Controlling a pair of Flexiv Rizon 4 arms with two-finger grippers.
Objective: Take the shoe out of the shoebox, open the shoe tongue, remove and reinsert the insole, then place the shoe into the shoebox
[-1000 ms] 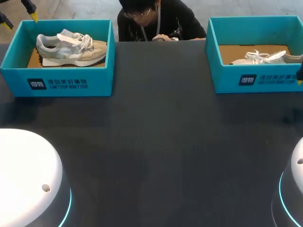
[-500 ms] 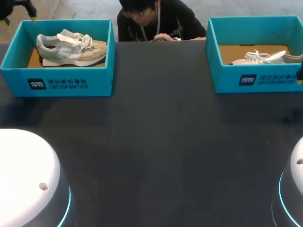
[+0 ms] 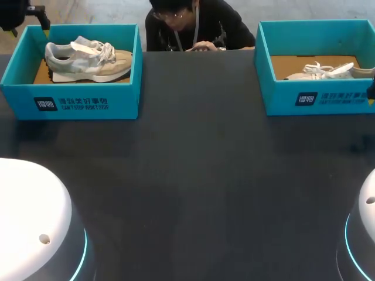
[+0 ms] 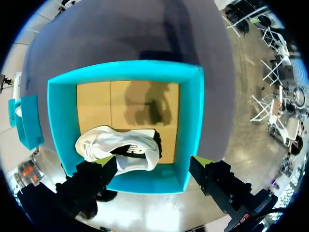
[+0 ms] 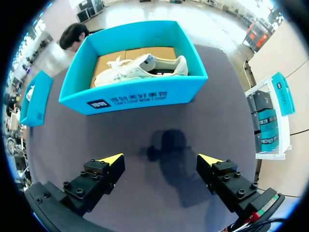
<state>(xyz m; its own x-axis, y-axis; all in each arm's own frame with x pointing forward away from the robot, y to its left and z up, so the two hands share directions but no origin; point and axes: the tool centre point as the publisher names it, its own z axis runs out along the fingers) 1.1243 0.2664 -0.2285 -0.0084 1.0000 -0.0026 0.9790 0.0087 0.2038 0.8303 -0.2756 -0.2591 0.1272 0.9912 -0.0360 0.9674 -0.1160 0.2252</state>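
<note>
A grey and beige sneaker sits upright in the teal shoebox at the table's far left. My left gripper hangs open above that box's far left corner. In the left wrist view the left gripper looks straight down, with the sneaker and the box's near wall just ahead of its fingers. A white sneaker lies in a second teal shoebox at the far right. My right gripper is open over bare tabletop in front of that box.
The dark tabletop stretches between the two boxes and toward me. A person leans at the far edge, a hand resting there. My arms' white housings fill the near corners. Only a sliver of the right gripper shows at the head view's edge.
My left gripper has shifted slightly right above the left box's far corner, and the left arm's white housing has shifted slightly left in view. The right arm has kept still.
</note>
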